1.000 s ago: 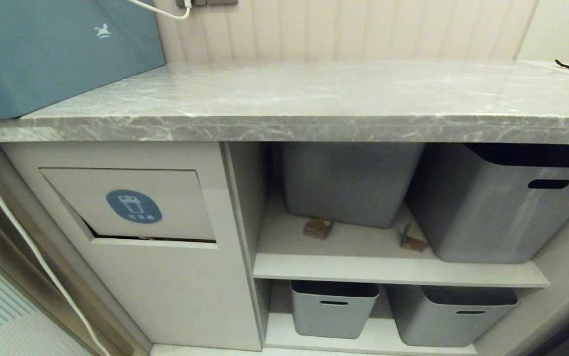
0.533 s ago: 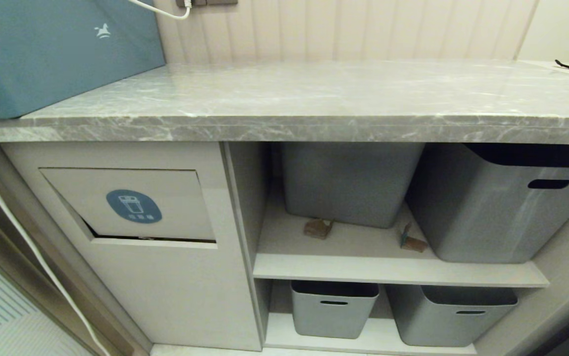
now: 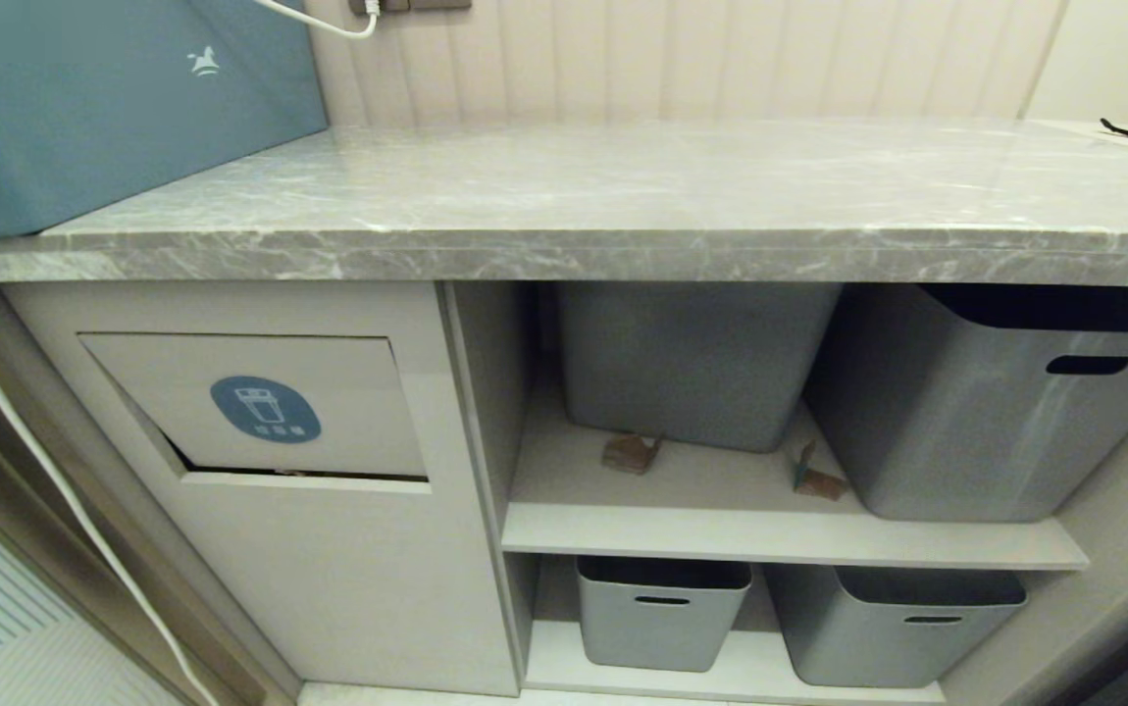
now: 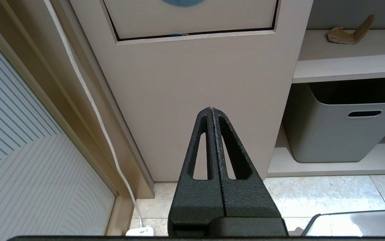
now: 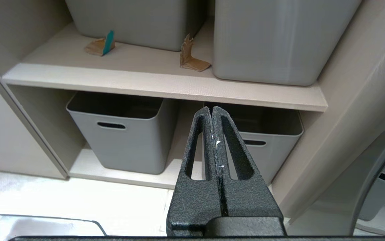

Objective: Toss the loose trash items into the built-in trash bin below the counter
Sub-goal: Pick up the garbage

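I see 2 cardboard scraps (image 3: 631, 453) (image 3: 816, 478) on the upper shelf (image 3: 721, 534), right of the bin flap (image 3: 260, 407) under the desk (image 3: 574, 211). My left gripper (image 4: 211, 109) and right gripper (image 5: 212, 109) hang low with jaws pressed together, the left empty, the right most likely holding a thin clear strip.

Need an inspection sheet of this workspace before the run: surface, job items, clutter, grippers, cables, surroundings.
Surface: grey marble counter, glossy; teal box on its left end.
Job's things: two cardboard scraps on the upper shelf, a folded chunk and a teal-patched scrap; bin flap with blue sticker, bottom edge ajar.
Clutter: four grey tubs, two on the upper shelf, two below; the upper right tub stands beside the teal-patched scrap.
Grippers: left gripper shut, empty, before the bin panel; right gripper shut, most likely on a thin clear strip, before the shelves.
Cables: white cable runs down left of the cabinet.
Surroundings: ribbed wall panel, tiled floor.
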Controlling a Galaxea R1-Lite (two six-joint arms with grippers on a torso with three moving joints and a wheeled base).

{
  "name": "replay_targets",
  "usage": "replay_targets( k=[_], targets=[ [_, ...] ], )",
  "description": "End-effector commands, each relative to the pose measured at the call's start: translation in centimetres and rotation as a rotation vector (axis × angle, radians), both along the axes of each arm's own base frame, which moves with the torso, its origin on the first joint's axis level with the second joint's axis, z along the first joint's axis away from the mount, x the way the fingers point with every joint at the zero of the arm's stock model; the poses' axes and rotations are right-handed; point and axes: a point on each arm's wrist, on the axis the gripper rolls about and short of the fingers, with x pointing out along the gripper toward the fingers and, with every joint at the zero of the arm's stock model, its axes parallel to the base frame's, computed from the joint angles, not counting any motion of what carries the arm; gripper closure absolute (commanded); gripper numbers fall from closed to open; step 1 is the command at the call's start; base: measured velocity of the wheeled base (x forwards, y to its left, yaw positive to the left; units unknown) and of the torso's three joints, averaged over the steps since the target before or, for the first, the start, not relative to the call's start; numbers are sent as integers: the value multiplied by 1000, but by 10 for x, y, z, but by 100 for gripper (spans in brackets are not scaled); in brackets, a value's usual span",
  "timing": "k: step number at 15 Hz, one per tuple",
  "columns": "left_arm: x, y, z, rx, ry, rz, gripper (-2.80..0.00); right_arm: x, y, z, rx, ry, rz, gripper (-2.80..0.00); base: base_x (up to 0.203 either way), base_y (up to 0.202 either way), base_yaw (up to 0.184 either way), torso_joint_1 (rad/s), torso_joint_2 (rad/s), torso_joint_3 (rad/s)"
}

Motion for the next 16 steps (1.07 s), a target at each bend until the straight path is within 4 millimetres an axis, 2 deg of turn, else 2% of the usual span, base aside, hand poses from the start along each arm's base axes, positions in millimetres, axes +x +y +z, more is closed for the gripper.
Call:
replay_targets(
  k=[1,3,6,8,9,11,13,16],
  targets=[
    [0,0,0,0,-1,0,0,0,0,0,-3,-1,-1,0,0,0,0,0,0,0],
    [0,0,0,-1,-2,0,0,-1,0,6,-4,-20,-13,0,0,0,0,0,0,0],
    [0,0,0,-1,-2,0,0,-5,-1,50,-1,-64,-25,0,0,0,0,0,0,0],
    [0,0,0,-1,-2,-1,0,16,0,77,0,63,-26,0,0,0,0,0,0,0],
    [0,0,0,-1,-2,0,0,30,0,82,-1,141,-24,0,0,0,0,0,0,0],
    [0,0,0,-1,-2,0,0,50,1,76,-1,282,23,0,0,0,0,0,0,0],
    [0,0,0,-1,-2,0,0,62,3,72,2,370,85,0,0,0,0,0,0,0],
    [0,0,0,-1,-2,0,0,86,5,79,-14,465,138,0,0,0,0,0,0,0]
  ],
)
